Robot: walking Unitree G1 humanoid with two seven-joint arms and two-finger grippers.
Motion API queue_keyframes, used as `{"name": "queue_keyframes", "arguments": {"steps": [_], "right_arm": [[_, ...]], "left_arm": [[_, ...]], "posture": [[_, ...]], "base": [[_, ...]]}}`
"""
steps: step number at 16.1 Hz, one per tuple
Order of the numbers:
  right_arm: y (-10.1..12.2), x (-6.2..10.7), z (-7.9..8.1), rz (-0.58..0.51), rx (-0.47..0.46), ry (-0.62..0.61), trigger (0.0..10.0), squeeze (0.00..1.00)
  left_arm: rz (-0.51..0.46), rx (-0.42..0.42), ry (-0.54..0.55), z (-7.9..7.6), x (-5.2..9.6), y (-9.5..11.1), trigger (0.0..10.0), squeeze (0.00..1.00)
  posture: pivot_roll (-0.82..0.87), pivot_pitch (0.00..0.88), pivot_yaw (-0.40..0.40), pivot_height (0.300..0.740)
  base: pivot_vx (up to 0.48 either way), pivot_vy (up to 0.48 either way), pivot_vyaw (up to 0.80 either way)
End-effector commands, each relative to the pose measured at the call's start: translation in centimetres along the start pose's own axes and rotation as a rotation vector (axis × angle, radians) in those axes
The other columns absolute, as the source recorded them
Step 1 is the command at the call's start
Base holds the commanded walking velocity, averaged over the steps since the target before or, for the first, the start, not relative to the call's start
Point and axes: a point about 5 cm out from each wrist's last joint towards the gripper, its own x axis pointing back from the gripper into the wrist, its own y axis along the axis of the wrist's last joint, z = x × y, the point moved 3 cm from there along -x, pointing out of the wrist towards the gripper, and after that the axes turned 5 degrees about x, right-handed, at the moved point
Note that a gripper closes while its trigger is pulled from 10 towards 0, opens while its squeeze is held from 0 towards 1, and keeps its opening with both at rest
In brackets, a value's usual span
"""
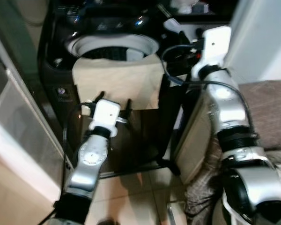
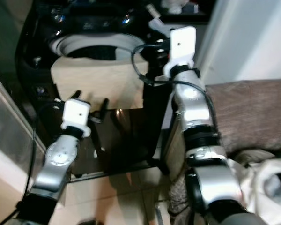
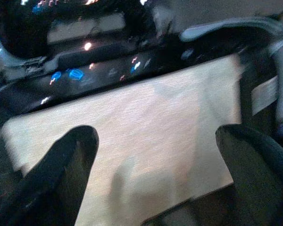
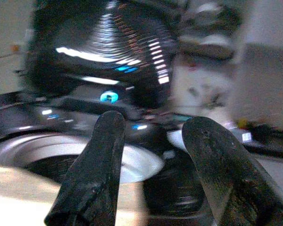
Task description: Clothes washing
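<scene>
A black top-load washer (image 1: 61, 70) stands open, its pale drum rim (image 1: 112, 46) showing. A beige cloth (image 1: 117, 82) hangs over the front edge, part in the drum mouth, part down the front panel. The left gripper (image 1: 114, 104) sits low before the hanging cloth, its 2 fingers (image 3: 68, 174) spread apart with nothing between them. The right gripper (image 4: 153, 165) is raised at the washer's right rim near the control panel (image 4: 108, 96), fingers parted and apparently empty, though that view is blurred.

Beige cloth (image 1: 117, 84), blk washer (image 1: 61, 70)
</scene>
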Motion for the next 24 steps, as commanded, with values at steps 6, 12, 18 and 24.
{"name": "queue_keyframes", "arguments": {"steps": [6,12,18,24], "right_arm": [[-2.0,1.0,-0.6,0.098,-0.044,-0.054,10.0,0.0],[-1.7,1.7,-1.5,0.077,-0.031,-0.096,10.0,0.0],[-1.9,2.1,-3.7,0.093,-0.004,-0.2,10.0,0.0],[-3.1,3.1,-7.0,0.175,-0.039,-0.378,10.0,0.0]], "left_arm": [[0.024,0.004,0.033,0.3,-0.3,-0.2,10.0,0.0],[0.037,0.018,0.01,0.0,-0.2,-0.4,10.0,0.0],[0.044,0.029,-0.02,-0.4,-0.2,-0.6,10.0,0.0],[0.048,0.032,-0.035,-0.6,-0.1,-0.6,10.0,0.0]], "posture": [[0.03,0.01,-0.004,0.74],[0.03,0.012,-0.004,0.732],[0.02,0.014,-0.001,0.732],[0.02,0.013,-0.001,0.732]], "base": [[-0.102,-0.045,0.0],[0.0,0.0,-0.62],[0.0,0.0,-0.73],[0.0,0.0,-0.73]]}}
